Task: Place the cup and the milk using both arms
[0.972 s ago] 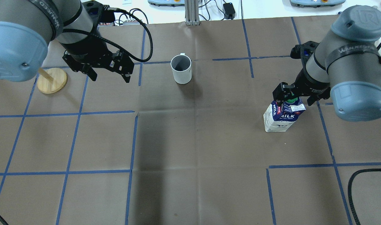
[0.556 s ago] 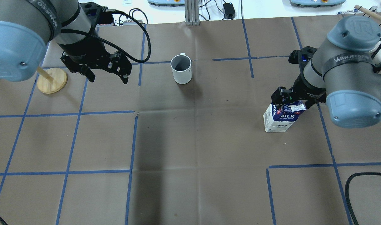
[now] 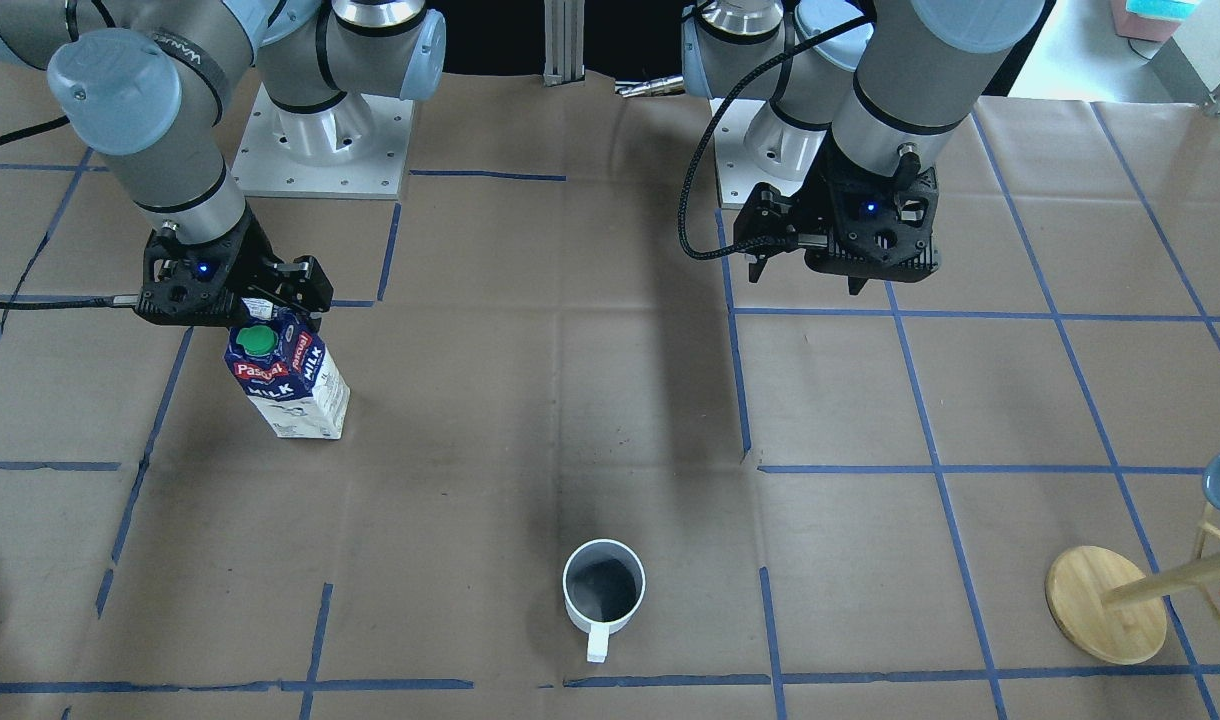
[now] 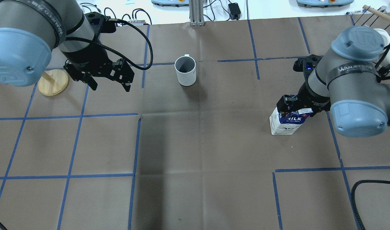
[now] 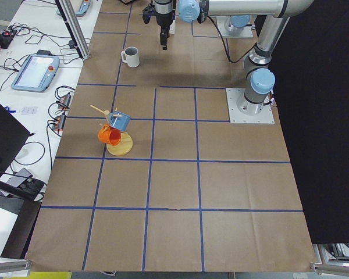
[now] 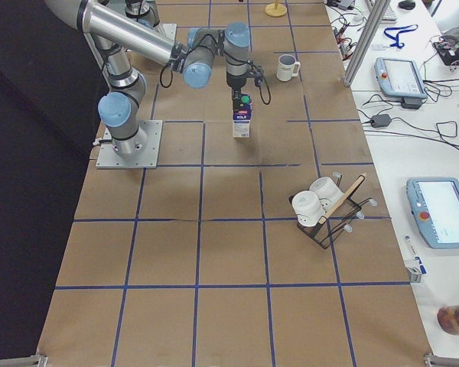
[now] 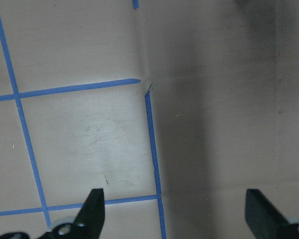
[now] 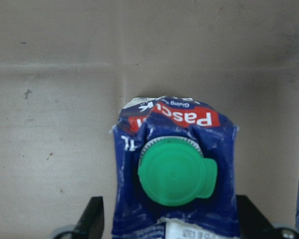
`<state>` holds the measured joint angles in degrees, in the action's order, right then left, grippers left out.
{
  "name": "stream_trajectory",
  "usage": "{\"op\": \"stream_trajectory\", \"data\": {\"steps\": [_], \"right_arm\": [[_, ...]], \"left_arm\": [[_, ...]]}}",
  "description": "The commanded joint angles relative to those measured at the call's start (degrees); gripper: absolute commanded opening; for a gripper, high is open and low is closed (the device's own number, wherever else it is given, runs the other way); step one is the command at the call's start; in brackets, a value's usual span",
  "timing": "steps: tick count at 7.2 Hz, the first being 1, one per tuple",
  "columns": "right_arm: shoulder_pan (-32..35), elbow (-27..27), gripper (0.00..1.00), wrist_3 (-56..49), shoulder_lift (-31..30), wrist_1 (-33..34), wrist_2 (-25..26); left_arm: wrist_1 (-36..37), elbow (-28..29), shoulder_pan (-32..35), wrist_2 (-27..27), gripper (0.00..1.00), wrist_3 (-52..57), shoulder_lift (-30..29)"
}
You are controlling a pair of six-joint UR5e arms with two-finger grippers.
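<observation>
The white cup (image 4: 185,71) stands upright on the brown table cover, handle toward the far side; it also shows in the front view (image 3: 603,590). The milk carton (image 4: 286,123) stands upright at the right, its green cap seen in the right wrist view (image 8: 174,169). My right gripper (image 4: 297,109) is open, one finger on each side of the carton's top with a gap only to the left one. My left gripper (image 4: 111,85) is open and empty, above the table to the left of the cup; the left wrist view shows only tape lines below it.
A wooden mug tree base (image 4: 53,82) stands to the left of my left gripper, with a blue and an orange cup hung on it (image 5: 113,131). A black rack with white cups (image 6: 321,210) sits at the far right. A black cable (image 4: 358,191) loops at the near right corner.
My right gripper has come down around the carton's top, and the arm now hides the green cap from above. My left gripper has shifted only slightly and stays open.
</observation>
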<state>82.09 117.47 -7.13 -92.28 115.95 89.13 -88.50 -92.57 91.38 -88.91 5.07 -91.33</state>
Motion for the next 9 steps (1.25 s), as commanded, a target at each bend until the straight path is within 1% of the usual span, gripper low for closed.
{"op": "stream_trajectory", "data": {"steps": [1,2,4,6,7,8,9], "right_arm": [[0.00,-0.13,0.55,0.01,0.00,0.06,0.08],[0.00,-0.22,0.47,0.01,0.00,0.06,0.08],[0.00,-0.31,0.47,0.01,-0.09,0.15,0.08],[0.00,-0.49,0.47,0.01,-0.18,1.64,-0.01],[0.00,-2.05,0.47,0.36,-0.09,1.56,-0.01],[0.09,-5.81,0.47,1.06,0.00,-0.18,0.25],[0.09,-10.72,0.47,1.07,0.69,-6.21,0.26]], "left_arm": [[-0.62,-0.16,0.02,-0.13,1.00,0.03,0.62],[-0.71,-0.24,-0.15,-0.13,1.00,0.12,0.80],[-0.98,-0.86,-4.26,0.14,1.00,1.17,1.24],[-0.98,-2.26,-4.37,0.14,1.00,1.17,2.37],[-0.80,-2.70,-4.46,0.05,1.00,1.17,2.47],[-0.63,-2.10,-4.37,-1.86,1.00,1.17,2.21],[-0.63,-2.18,-4.28,-5.10,1.00,1.17,1.86]]}}
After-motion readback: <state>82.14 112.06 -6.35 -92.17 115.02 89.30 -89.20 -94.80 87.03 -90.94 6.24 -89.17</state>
